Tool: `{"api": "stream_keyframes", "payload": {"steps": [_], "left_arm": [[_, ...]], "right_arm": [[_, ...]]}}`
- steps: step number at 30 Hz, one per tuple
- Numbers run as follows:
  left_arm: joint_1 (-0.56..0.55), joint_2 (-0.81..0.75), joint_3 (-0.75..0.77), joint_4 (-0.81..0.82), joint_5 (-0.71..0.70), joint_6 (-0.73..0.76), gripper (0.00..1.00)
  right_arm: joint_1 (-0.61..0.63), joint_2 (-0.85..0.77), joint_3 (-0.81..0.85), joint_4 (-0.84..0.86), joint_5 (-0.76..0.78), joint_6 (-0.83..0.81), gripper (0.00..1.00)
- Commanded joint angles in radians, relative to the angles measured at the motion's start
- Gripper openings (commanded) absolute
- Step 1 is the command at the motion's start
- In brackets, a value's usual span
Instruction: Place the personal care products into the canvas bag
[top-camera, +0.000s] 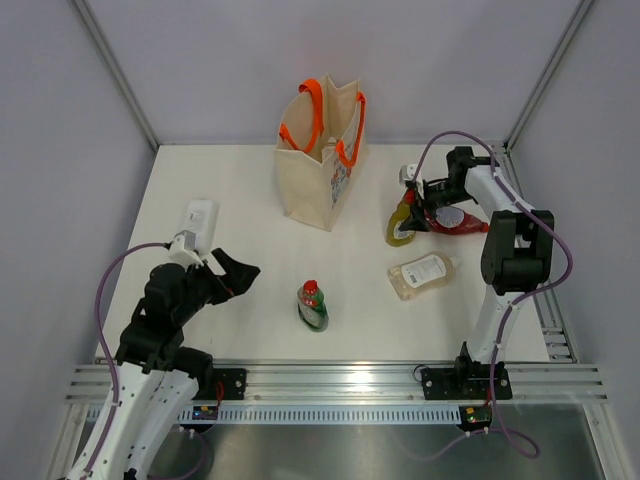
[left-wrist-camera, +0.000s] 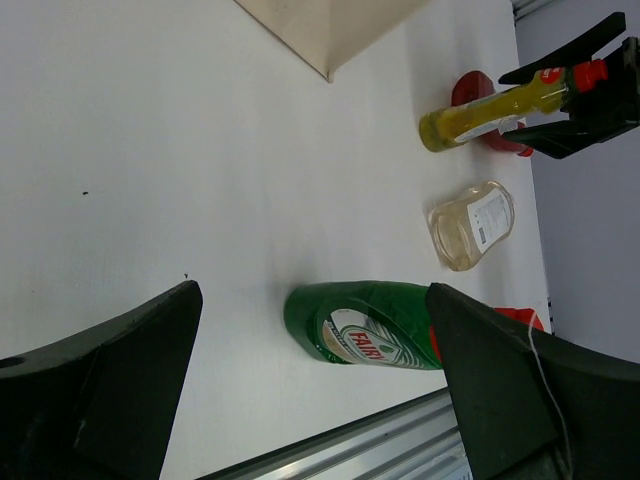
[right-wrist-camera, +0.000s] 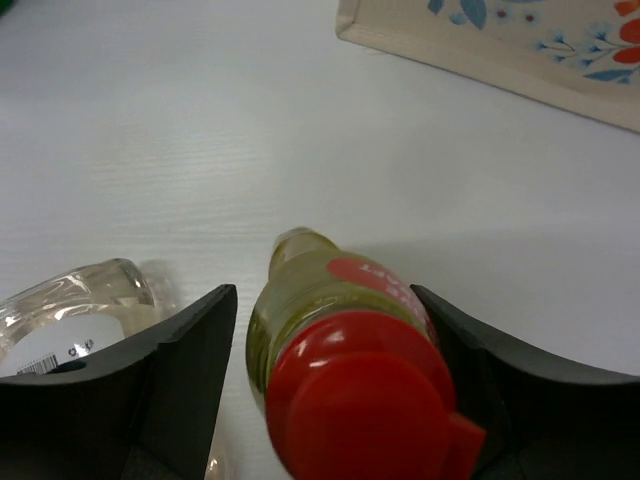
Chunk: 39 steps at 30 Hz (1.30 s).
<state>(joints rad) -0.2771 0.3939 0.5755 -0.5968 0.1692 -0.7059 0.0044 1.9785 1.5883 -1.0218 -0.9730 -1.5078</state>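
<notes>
Yellow-green bottle (top-camera: 400, 225) caught between the right gripper's (right-wrist-camera: 325, 300) fingers, just under its red cap. Probably pinched, though can't swear to full contact on both sides. Clear bottle (top-camera: 422, 274) lying off to the left of those fingers, red bottle (top-camera: 455, 222) just beside. Left gripper (top-camera: 235, 275) spread wide, holding nothing, with the green bottle (left-wrist-camera: 370, 325) standing upright just past the fingertips. Canvas bag (top-camera: 315, 170) upright, well beyond both sets of fingers. Second clear bottle (top-camera: 200, 218) behind the left one.

Setting: robotics lab test cell, with flat white tabletop (top-camera: 250, 200) enclosed by plain pale-grey panel walls (top-camera: 60, 150) on slim aluminium corner posts (top-camera: 115, 75), slotted aluminium mounting rail (top-camera: 340, 380) along near edge.
</notes>
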Motion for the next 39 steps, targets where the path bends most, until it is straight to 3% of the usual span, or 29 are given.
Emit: {"api": "stream_keyframes", "payload": {"steps": [1, 2, 5, 9, 10, 17, 20, 26, 34, 39], "left_arm": [[0.004, -0.004, 0.009, 0.058, 0.024, -0.018, 0.99], [0.004, -0.009, 0.011, 0.054, 0.024, -0.018, 0.99], [0.004, -0.013, 0.015, 0.045, 0.024, -0.014, 0.99], [0.004, -0.017, 0.009, 0.051, 0.038, -0.018, 0.99], [0.004, -0.018, 0.009, 0.052, 0.045, -0.02, 0.99], [0.004, -0.021, 0.018, 0.051, 0.065, -0.024, 0.99], [0.004, -0.026, 0.017, 0.054, 0.072, -0.035, 0.99], [0.004, -0.027, 0.014, 0.069, 0.084, -0.059, 0.99], [0.004, -0.039, 0.018, 0.065, 0.085, -0.078, 0.99], [0.004, -0.058, 0.003, 0.057, 0.076, -0.084, 0.99]], "right_arm": [[0.022, -0.02, -0.03, 0.009, -0.046, -0.022, 0.7], [0.022, -0.026, -0.031, 0.003, -0.05, -0.02, 0.59], [0.02, -0.056, -0.047, 0.008, -0.064, 0.017, 0.41], [0.022, -0.13, -0.091, 0.087, -0.075, 0.202, 0.12], [0.022, -0.145, -0.096, 0.106, -0.081, 0.254, 0.0], [0.028, -0.323, -0.182, 0.436, -0.082, 0.848, 0.0], [0.035, -0.363, -0.208, 0.569, 0.016, 1.156, 0.0], [0.054, -0.365, -0.142, 0.625, 0.095, 1.573, 0.0], [0.167, -0.274, 0.244, 0.646, 0.094, 1.9, 0.0], [0.224, -0.075, 0.6, 0.697, 0.121, 2.084, 0.0]]}}
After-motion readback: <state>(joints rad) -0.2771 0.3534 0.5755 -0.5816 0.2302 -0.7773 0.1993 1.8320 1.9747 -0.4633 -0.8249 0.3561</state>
